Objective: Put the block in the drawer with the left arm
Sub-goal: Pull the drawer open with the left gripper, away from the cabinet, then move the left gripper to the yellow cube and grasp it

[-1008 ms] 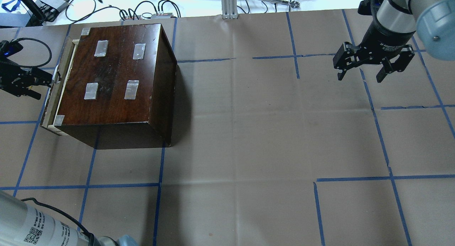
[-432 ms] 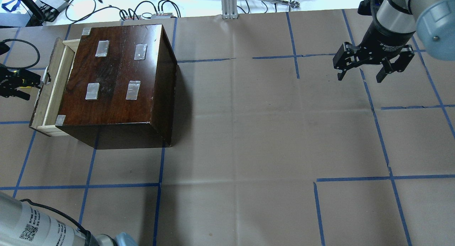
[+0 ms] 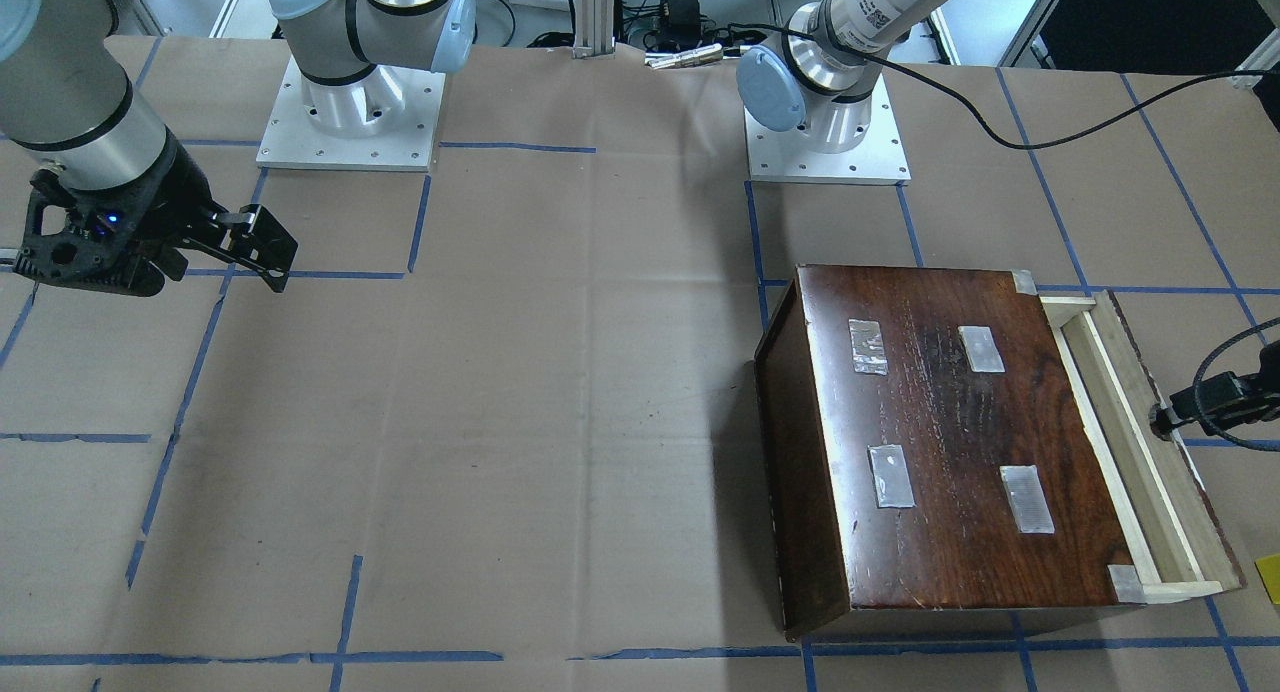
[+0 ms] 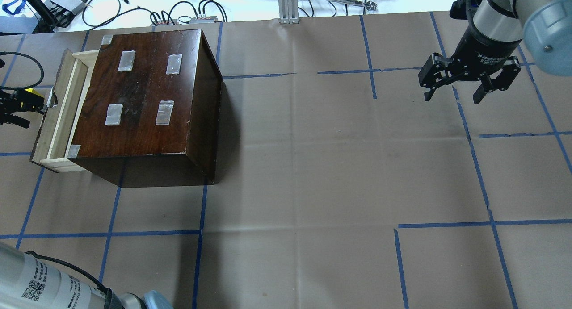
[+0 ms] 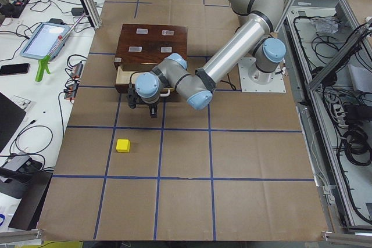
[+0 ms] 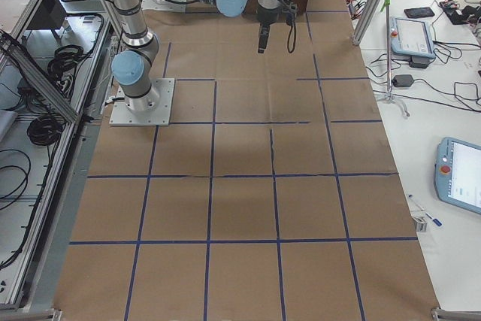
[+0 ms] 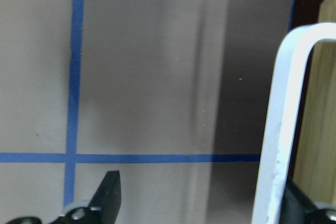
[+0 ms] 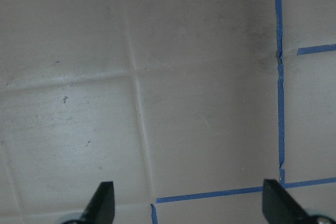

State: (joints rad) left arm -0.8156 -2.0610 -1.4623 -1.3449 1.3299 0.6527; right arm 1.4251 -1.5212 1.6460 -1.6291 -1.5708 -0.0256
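The yellow block lies on the table beyond the drawer; a sliver of it shows at the front-facing view's right edge. It is partly hidden by my left gripper in the overhead view. The drawer of pale wood stands partly pulled out of the dark-brown box. My left gripper is at the drawer's front. In the left wrist view it is open, with the white handle against the inside of one finger. My right gripper is open and empty, far from the box.
Blue tape lines cross the brown paper on the table. Cables and small devices lie past the far edge, behind the box. A loose black cable runs to my left wrist.
The drawer has slid further out of the box, and my left gripper has moved the same way with the handle. The right arm has not moved.
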